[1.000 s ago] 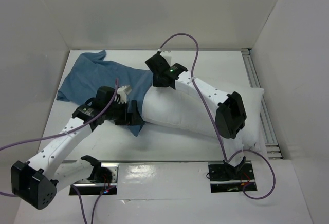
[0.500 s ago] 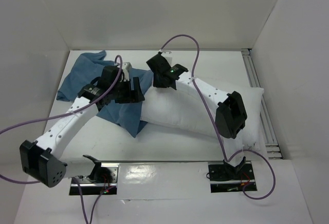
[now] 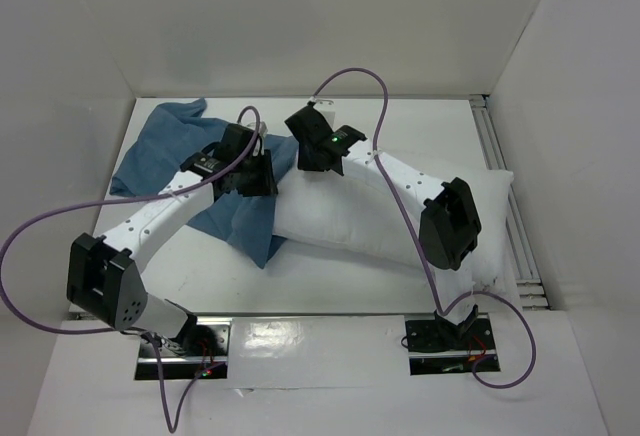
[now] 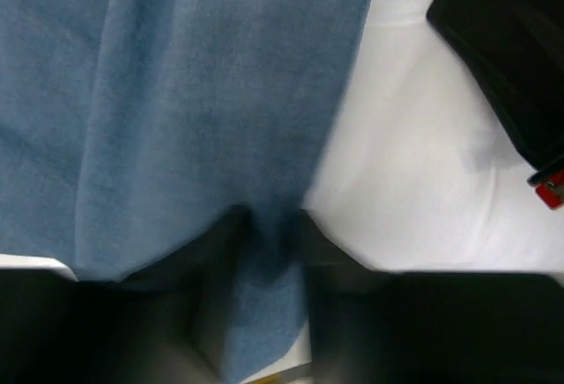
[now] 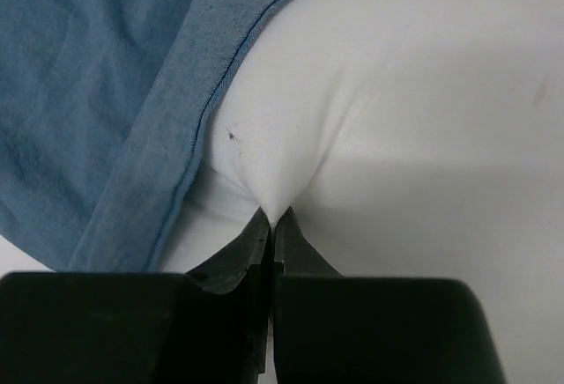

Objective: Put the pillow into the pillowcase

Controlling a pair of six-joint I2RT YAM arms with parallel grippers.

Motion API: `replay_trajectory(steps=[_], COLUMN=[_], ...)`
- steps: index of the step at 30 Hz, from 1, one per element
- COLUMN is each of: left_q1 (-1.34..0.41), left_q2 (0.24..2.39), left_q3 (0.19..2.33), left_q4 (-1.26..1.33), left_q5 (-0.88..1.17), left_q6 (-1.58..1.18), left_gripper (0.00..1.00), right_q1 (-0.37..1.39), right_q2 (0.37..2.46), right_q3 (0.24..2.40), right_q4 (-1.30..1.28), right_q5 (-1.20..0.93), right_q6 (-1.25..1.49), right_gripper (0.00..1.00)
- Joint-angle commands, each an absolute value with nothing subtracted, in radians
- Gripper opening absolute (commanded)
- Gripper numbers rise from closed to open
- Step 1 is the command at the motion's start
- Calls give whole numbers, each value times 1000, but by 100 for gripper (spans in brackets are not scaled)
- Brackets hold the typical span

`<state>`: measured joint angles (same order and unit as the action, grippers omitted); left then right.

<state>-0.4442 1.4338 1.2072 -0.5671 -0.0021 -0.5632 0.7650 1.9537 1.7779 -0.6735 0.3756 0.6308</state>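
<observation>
Drawing pillowcase [image 3: 160,151] mouth over pillow [image 3: 340,214] end, both lying on bench [image 3: 330,286]. Right hand [image 5: 273,222] pinched shut on pillow corner; left hand [image 4: 264,230] astride pillowcase hem, grip unclear. Next, likely: secure hem, pull over corner.

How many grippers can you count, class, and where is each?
2. The left gripper straddles a fold of the pillowcase beside the pillow; the right gripper pinches the pillow's fabric. None hidden.

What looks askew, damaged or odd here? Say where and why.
The pillowcase lies crumpled, reaching only the left end of the pillow. A small dark speck marks the pillow beside the right claw, which pinches it.
</observation>
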Motion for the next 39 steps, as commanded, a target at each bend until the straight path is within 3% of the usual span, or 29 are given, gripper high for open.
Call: replay_trajectory(steps=[1, 5, 9, 16, 20, 22, 25, 28, 39], left_q1=[-448, -448, -448, -457, -457, -457, -457, -457, -457], left_q2=[1448, 1448, 1439, 1408, 1408, 1408, 1397, 1397, 1448], left_q3=[1281, 1336, 1405, 1465, 1367, 1339, 1307, 1316, 1377], left_q4=[-554, -563, -584, -594, -558, -537, -509, -509, -509], left_q5=[11, 20, 78, 239, 294, 317, 308, 308, 330], left_q6=[-566, -566, -566, -632, -666, -690, -703, -703, -693], left_gripper=[33, 10, 1, 0, 0, 0, 0, 0, 0], right_q1=[765, 765, 765, 765, 765, 765, 765, 765, 683], right_q2=[1894, 1894, 1904, 1914, 1893, 1852, 1775, 1709, 1580], right_q3=[1770, 1770, 1779, 1779, 1779, 1755, 1700, 1674, 1609], right_q4=[-609, -609, -609, -586, -595, -609, -632, -685, -1024], right_q5=[362, 371, 371, 350, 351, 376, 423, 492, 615], right_q6=[641, 641, 641, 641, 641, 650, 650, 650, 683], right_gripper=[0, 0, 0, 0, 0, 37, 68, 77, 95])
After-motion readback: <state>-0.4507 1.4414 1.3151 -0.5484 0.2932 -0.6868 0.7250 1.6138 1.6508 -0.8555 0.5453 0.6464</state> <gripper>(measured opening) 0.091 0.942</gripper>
